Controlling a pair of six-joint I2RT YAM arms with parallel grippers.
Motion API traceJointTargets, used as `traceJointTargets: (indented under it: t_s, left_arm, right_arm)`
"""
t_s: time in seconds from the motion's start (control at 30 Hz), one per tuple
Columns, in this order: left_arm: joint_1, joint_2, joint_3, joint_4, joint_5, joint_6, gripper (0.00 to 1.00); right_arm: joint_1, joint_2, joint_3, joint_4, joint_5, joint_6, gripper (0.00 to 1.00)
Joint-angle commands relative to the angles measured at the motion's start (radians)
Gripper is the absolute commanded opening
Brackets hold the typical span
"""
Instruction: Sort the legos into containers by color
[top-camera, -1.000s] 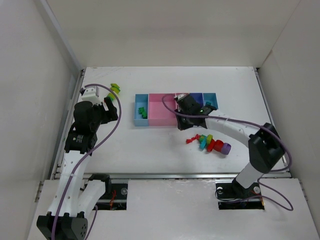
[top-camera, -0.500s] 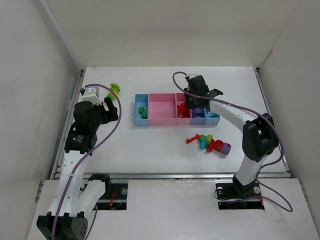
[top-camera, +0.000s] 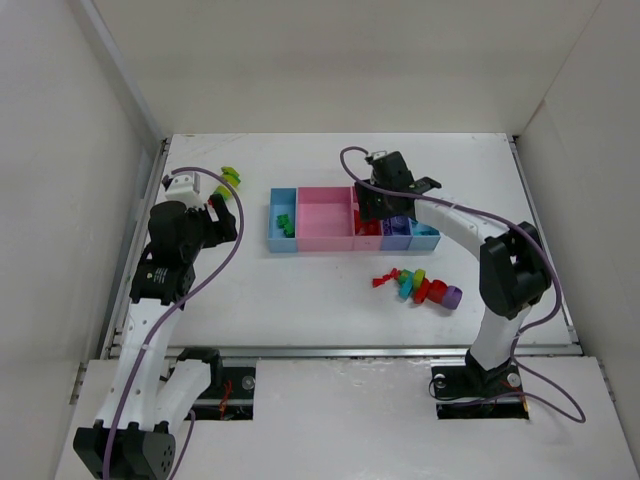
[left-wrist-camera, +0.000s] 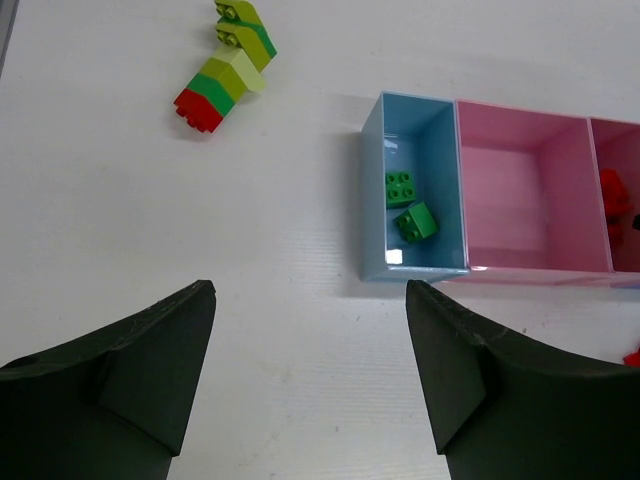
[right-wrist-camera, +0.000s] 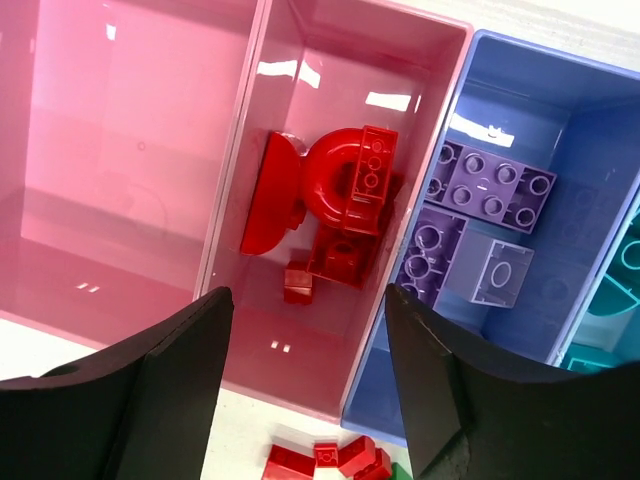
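Right gripper (right-wrist-camera: 305, 300) hangs wide and empty over the narrow pink tray (right-wrist-camera: 340, 80), home of the red legos (right-wrist-camera: 335, 215); unsorted legos (top-camera: 420, 287) wait at its five o'clock; left gripper (left-wrist-camera: 310, 300) gapes empty

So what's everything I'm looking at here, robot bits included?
trays: five joined, light blue, wide pink, narrow pink, purple-blue, light blue; mid-table
green bricks: two; left light blue tray
red pieces: several; narrow pink tray
purple bricks: about three; purple-blue tray
teal pieces: partly seen; right end tray
brick chain: one, yellow-green, green, red; table's far left
mixed pile: one, red, teal, green, purple; table, near side of trays
left pincer: one, black, open, empty
right pincer: one, black, open, above narrow pink tray
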Motion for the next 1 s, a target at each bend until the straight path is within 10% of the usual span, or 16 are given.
traceJointTargets:
  t_s: [0.0, 0.57, 0.97]
  left_arm:
    - [0.005, -0.006, 0.005, 0.035, 0.014, -0.003, 0.74]
    - [0.014, -0.015, -0.013, 0.045, 0.014, -0.003, 0.74]
    - [0.023, -0.044, -0.013, 0.045, 0.035, -0.013, 0.74]
  right_arm:
    - [0.006, -0.033, 0.038, 0.009, -0.019, -0.020, 0.68]
    - [0.142, -0.254, -0.290, -0.181, -0.163, -0.160, 0.70]
    - [0.312, 0.055, -0.103, -0.462, 0.067, -0.465, 0.74]
